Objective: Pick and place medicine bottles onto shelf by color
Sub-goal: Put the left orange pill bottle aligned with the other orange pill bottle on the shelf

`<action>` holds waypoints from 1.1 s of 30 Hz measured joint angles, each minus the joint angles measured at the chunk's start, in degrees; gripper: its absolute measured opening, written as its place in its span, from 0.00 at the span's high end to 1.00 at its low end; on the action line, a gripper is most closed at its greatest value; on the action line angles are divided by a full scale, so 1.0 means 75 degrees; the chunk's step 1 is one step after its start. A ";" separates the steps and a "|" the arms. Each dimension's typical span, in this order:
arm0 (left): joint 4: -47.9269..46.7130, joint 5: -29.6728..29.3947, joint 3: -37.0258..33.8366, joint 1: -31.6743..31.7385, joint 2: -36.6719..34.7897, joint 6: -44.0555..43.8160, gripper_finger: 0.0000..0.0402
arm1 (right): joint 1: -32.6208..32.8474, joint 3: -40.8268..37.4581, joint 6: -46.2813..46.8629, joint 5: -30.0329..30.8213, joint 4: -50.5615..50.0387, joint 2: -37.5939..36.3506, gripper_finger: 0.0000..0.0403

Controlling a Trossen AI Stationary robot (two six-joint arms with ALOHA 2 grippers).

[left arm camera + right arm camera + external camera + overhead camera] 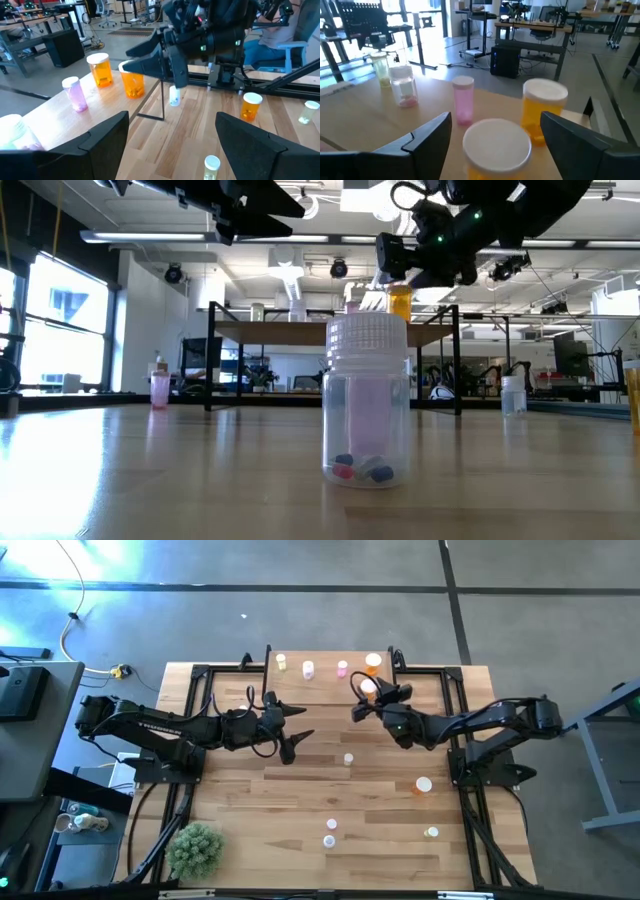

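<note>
Medicine bottles line the shelf (330, 690) at the table's twelve o'clock edge: yellow-green (282, 662), pale (308, 669), pink (342, 668), then two orange ones (372, 662). The left gripper (293, 726) hovers spread and empty off the shelf's seven o'clock corner. The right gripper (363, 698), fingers apart, straddles the nearer orange bottle (496, 146) without pinching it. More bottles (424, 784) dot the table toward five o'clock.

Open robotics lab: rows of workbenches (330, 330), office chairs (277, 47), ceiling lights, concrete floor (300, 610), big windows (60, 320).
</note>
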 joint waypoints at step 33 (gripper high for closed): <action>-0.0322 -0.0812 -0.1309 -0.2571 0.0000 -0.1642 0.28 | 0.1693 0.0022 -0.0607 -0.3492 -0.1483 -0.0951 0.27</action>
